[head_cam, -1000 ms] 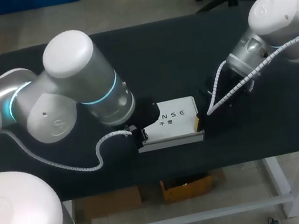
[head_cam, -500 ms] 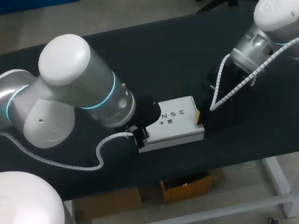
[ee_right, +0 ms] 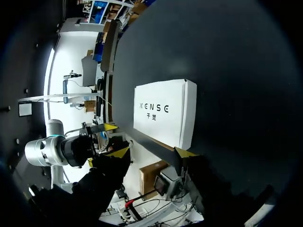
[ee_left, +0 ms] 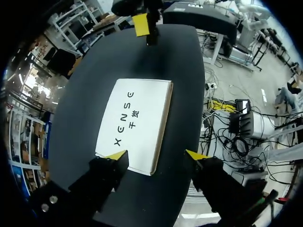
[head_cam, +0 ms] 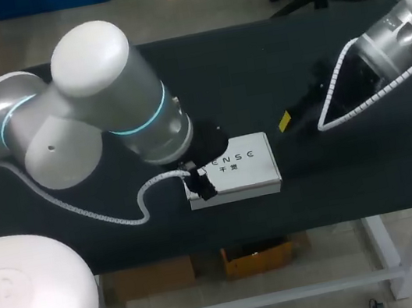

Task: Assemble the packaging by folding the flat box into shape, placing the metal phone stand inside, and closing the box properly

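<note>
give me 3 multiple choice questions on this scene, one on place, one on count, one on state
1. Where is the white flat cardboard box?
A) on the black table
B) in a drawer
C) on a chair

2. How many boxes are on the table?
A) three
B) one
C) two

3. The right end effector is:
A) shut on the box
B) shut on a cable
C) open

Answers: 1 A, it rests on the tabletop; 2 B, only one shows; 3 C, its yellow fingertips stand apart around nothing.

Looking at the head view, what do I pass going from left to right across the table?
left arm → left claw → white box → right claw → right arm
</note>
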You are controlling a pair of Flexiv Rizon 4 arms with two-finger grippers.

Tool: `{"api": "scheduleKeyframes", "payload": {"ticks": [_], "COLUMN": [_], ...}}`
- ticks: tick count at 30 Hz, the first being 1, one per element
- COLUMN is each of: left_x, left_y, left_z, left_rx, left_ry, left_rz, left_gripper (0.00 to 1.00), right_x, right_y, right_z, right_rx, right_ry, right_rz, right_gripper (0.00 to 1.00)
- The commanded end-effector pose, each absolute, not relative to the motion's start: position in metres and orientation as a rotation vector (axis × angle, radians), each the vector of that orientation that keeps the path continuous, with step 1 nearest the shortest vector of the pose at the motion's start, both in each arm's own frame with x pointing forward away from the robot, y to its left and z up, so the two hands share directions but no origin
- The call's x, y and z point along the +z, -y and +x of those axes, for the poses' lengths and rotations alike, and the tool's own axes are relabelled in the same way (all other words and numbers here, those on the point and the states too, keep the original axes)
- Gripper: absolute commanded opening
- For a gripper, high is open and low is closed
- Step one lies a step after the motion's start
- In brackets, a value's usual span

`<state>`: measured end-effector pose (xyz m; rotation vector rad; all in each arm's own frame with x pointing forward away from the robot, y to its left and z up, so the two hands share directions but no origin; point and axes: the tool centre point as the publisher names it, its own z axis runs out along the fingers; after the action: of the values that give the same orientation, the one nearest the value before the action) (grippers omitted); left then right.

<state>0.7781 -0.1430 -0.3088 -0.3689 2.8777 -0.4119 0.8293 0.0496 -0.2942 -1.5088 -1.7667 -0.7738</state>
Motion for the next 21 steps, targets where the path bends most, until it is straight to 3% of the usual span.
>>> {"api": "scheduleKeyframes", "payload": {"ticks": [1, 21], "left_x": [-0.3, -0.3], "left_y": [0.151, 0.155], "left_z": [0.772, 0.748], "left_rx": [-0.378, -0.332], "left_ry": [-2.902, -2.946], "left_rz": [-0.411, -0.67], "left_gripper": [1.0, 1.0], "right_x": [-0.276, -0.259], "right_y": [-0.03, -0.004], "right_z": [0.828, 0.849], "right_rx": [-0.889, -1.088], "right_ry": [1.797, 1.929], "right_rz": [-1.511, -1.386], "right_gripper": [1.0, 1.0]}}
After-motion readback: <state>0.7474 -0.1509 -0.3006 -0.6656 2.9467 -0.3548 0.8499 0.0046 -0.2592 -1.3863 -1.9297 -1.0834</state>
